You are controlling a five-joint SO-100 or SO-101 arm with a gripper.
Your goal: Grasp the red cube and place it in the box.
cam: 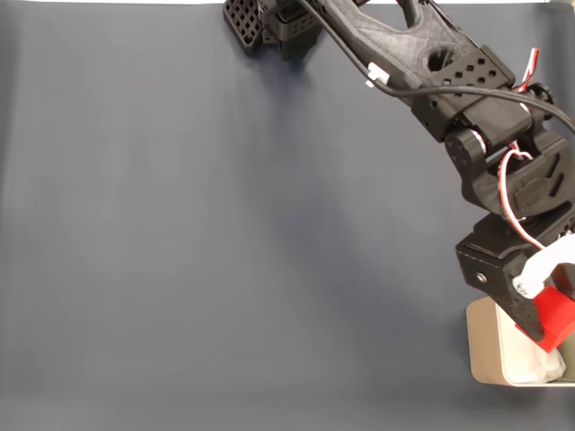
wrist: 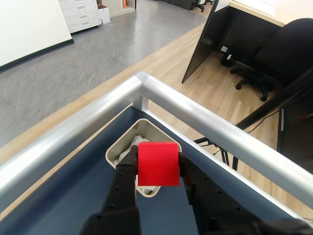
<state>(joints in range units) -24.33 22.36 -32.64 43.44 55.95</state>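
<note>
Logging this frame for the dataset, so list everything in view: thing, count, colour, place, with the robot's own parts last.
red cube: 1, bright red, held between the pincer fingers, over the box.
box: 1, pale beige-grey with white soft lining, at the table corner; lower right edge in the fixed view.
table surface: 1, dark blue-grey, under everything.
table rail: 1, silver metal, along the table edges, meeting at a corner in the wrist view.
office chair: 1, black, on the wooden floor beyond the table.
drawer cabinet: 1, white, top left of the wrist view.
arm: 1, black with red and white wires, entering from the top in the fixed view.
pincer: 1, black, shut on the cube.
</note>
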